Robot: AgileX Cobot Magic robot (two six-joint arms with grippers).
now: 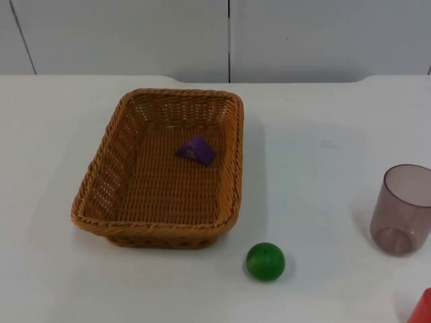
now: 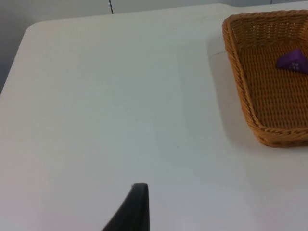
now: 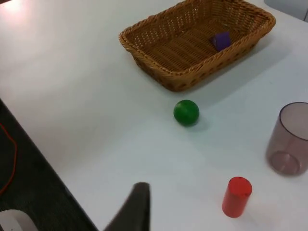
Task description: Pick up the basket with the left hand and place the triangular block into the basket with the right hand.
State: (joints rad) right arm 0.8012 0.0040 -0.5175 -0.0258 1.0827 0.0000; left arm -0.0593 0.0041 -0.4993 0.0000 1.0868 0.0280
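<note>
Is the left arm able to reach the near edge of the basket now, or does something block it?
Probably yes. From the left wrist view, bare white table lies between the left gripper's fingertip and the basket; nothing stands there. The purple triangular block lies inside, away from that rim.

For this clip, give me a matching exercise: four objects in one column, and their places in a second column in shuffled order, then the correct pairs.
Things:
1. purple triangular block
2. green ball
3. translucent cup
4. red cylinder

Places:
A. on the table just off the wicker basket's near right corner
B. upright toward the table's right side
C. inside the wicker basket
D. standing near the translucent cup, on the side away from the basket

Pairs: 1-C, 2-A, 3-B, 4-D
</note>
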